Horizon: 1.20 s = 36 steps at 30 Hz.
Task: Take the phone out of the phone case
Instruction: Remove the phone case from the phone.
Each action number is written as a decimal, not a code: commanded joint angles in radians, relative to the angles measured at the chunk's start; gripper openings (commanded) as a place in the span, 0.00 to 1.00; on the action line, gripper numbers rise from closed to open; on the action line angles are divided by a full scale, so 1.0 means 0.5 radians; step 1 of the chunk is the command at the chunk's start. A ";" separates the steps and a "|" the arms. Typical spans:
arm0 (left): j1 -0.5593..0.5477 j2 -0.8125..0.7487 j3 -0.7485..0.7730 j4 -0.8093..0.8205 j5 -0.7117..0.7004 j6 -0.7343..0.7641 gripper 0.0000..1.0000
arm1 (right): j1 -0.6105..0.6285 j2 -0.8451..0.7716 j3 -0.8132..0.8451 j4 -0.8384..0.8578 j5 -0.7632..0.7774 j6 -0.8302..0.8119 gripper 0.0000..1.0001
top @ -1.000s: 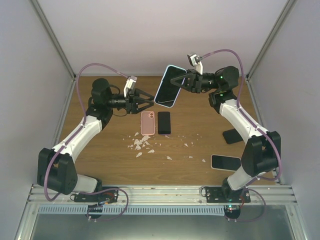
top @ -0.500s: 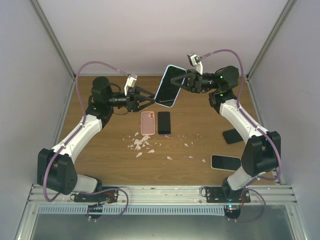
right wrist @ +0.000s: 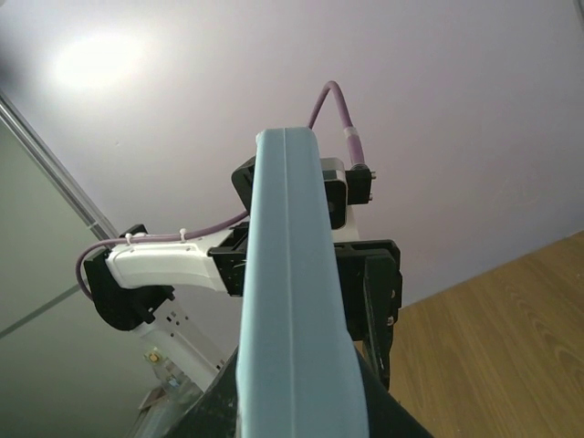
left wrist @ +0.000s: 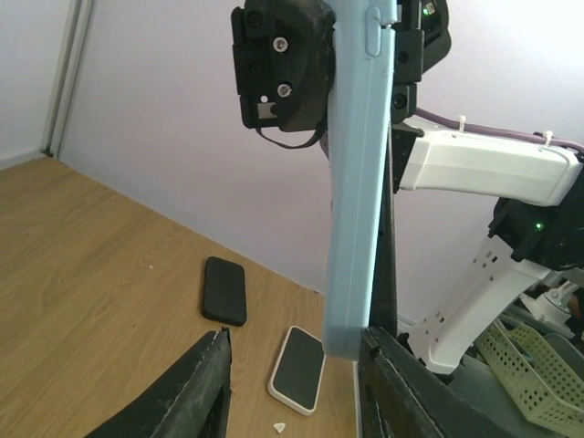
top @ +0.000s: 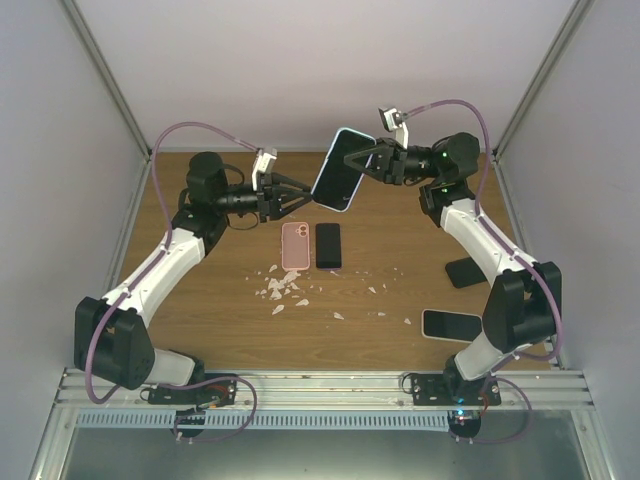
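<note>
The right tool (top: pixel 372 163) grips the phone (top: pixel 338 182), not yet out of its blue case (left wrist: pixel 356 182), in the air above the desk (top: pixel 200 300). The left tool (top: pixel 300 195), jaws spread, flanks its lower end. It likely needs to pinch the case edge and peel.

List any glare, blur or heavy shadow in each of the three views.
Top external: even light, soft shadows only, brown wooden table sharp. Right wrist: a bright hotspot on the lilac wall upper left; the light blue cased phone fills the centre, slightly soft. Left wrist: the left tool's black fingers are dark at the bottom edge; no glare.
</note>
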 commanded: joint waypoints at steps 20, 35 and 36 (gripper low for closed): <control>0.018 0.122 0.085 -0.297 -0.513 0.206 0.22 | 0.136 -0.033 -0.029 0.396 0.020 0.276 0.01; -0.042 0.128 0.092 -0.032 -0.204 0.019 0.23 | 0.250 0.010 -0.095 0.288 0.034 0.166 0.00; -0.042 0.131 0.095 -0.034 -0.210 0.021 0.23 | 0.259 0.009 -0.099 0.285 0.034 0.163 0.01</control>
